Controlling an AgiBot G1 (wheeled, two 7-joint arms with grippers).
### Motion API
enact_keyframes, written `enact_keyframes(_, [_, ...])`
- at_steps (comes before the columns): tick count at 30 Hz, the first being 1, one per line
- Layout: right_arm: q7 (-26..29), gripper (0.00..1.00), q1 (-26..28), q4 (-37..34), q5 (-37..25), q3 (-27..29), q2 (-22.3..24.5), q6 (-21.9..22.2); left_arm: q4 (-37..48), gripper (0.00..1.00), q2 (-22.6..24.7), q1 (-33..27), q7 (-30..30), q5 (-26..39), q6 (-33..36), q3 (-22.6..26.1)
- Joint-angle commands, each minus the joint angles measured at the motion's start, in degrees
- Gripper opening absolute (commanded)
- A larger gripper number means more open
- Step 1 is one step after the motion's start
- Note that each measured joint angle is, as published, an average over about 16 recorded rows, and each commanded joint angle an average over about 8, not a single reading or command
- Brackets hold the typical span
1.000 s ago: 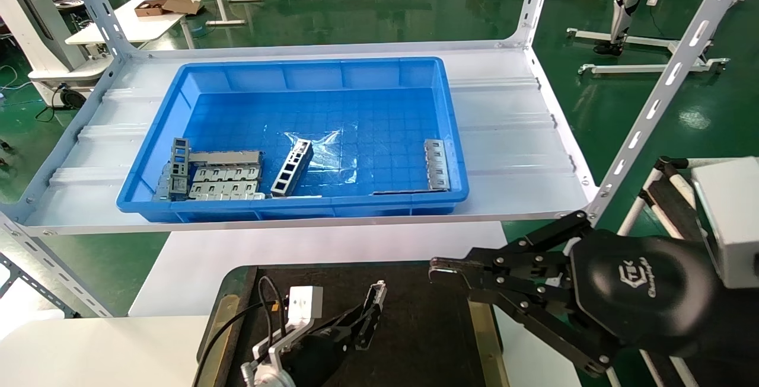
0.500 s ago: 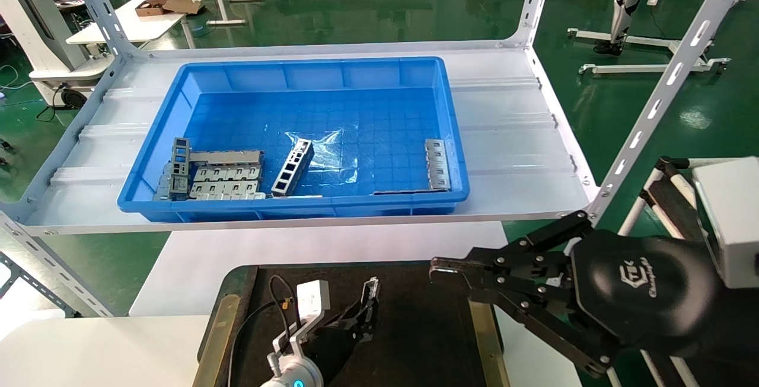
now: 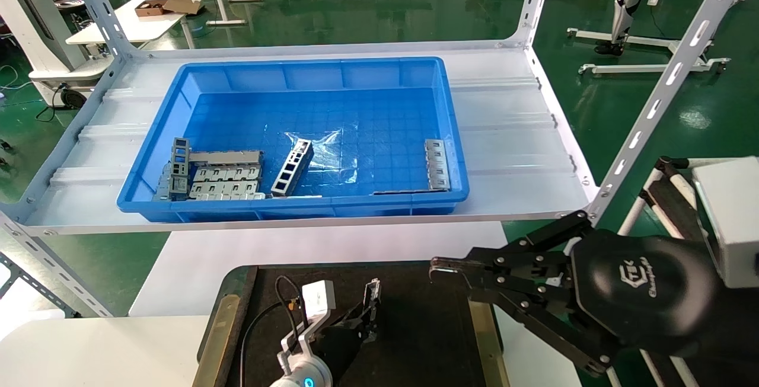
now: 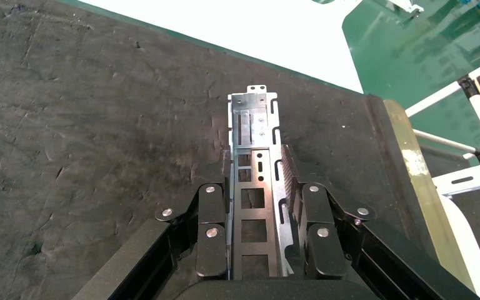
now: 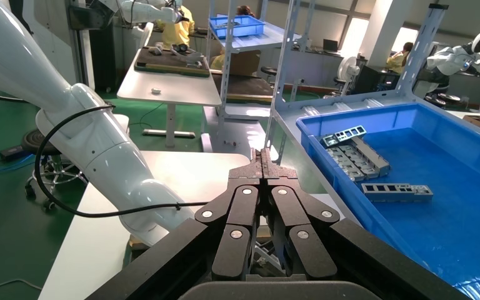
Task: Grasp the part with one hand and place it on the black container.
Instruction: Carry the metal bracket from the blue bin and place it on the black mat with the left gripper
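The part (image 3: 372, 299), a slim silvery metal channel with dark square openings, is held lengthwise between the fingers of my left gripper (image 3: 366, 317). It sits low over the black container (image 3: 427, 328), near its middle. In the left wrist view the part (image 4: 253, 119) sticks out past the fingertips of the left gripper (image 4: 254, 164), and the matte black container (image 4: 100, 125) lies right under it. I cannot tell whether the part touches the surface. My right gripper (image 3: 442, 268) is shut and empty, hovering by the container's right brass strip (image 3: 483, 328). The right wrist view shows the right gripper (image 5: 262, 156) closed.
A deep blue bin (image 3: 296, 204) on the white shelf (image 3: 510, 138) behind holds several grey ladder-like strips and plates (image 3: 225, 176). A slanted shelf post (image 3: 652, 108) rises at the right. The white table (image 3: 107, 345) surrounds the tray.
My left wrist has come down a little and turned. The part stays gripped, its far tip a little left of before. The right arm has not moved.
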Motion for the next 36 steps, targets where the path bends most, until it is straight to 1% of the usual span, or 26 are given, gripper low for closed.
enact_keyframes(1, [0.0,0.06,0.0,0.0,0.0,0.0,0.0,0.0,0.23,0.05,0.23,0.02,0.15,-0.35,-0.3,0.24])
enact_keyframes(2, [0.0,0.1,0.0,0.0,0.0,0.0,0.0,0.0,0.4,0.08,0.35,0.03,0.19,-0.49,-0.47,0.32])
enact_keyframes(3, [0.0,0.2,0.0,0.0,0.0,0.0,0.0,0.0,0.56,0.12,0.47,0.05,0.24,-0.62,-0.63,0.39])
enact_keyframes(4, [0.0,0.33,0.0,0.0,0.0,0.0,0.0,0.0,0.72,0.21,0.59,0.07,0.28,-0.75,-0.79,0.46])
enact_keyframes(6, [0.0,0.57,0.0,0.0,0.0,0.0,0.0,0.0,0.97,0.45,0.82,0.1,0.34,-0.97,-1.09,0.57])
enact_keyframes(8, [0.0,0.79,0.0,0.0,0.0,0.0,0.0,0.0,1.14,0.67,1.02,0.12,0.35,-1.17,-1.33,0.65])
enact_keyframes(9, [0.0,0.89,0.0,0.0,0.0,0.0,0.0,0.0,1.2,0.78,1.1,0.13,0.35,-1.26,-1.43,0.69])
enact_keyframes(10, [0.0,0.97,0.0,0.0,0.0,-0.01,0.0,0.0,1.24,0.88,1.17,0.14,0.35,-1.35,-1.53,0.72])
enact_keyframes(11, [0.0,1.0,0.0,0.0,0.0,-0.01,0.0,0.0,1.27,0.96,1.23,0.15,0.34,-1.43,-1.62,0.74])
enact_keyframes(12, [0.0,1.0,0.0,0.0,0.0,-0.01,0.0,0.0,1.3,1.0,1.28,0.15,0.33,-1.51,-1.7,0.77])
enact_keyframes(20, [0.0,1.0,0.0,0.0,0.01,-0.01,0.0,0.0,0.53,1.0,1.2,0.0,0.19,-2.27,-1.66,0.98])
enact_keyframes(25, [-0.01,1.0,0.0,0.0,0.01,-0.01,0.0,0.0,-1.8,1.0,-0.31,-0.45,0.54,-2.71,-0.91,1.36])
enact_keyframes(30, [-0.01,1.0,0.0,0.0,0.01,-0.01,0.01,0.01,-6.69,1.0,-4.66,-1.2,1.82,-2.32,1.06,2.23])
enact_keyframes(36, [-0.01,1.0,0.0,0.0,0.01,-0.02,0.01,0.01,-15.58,1.0,-13.26,-2.38,3.92,-0.33,6.42,3.17])
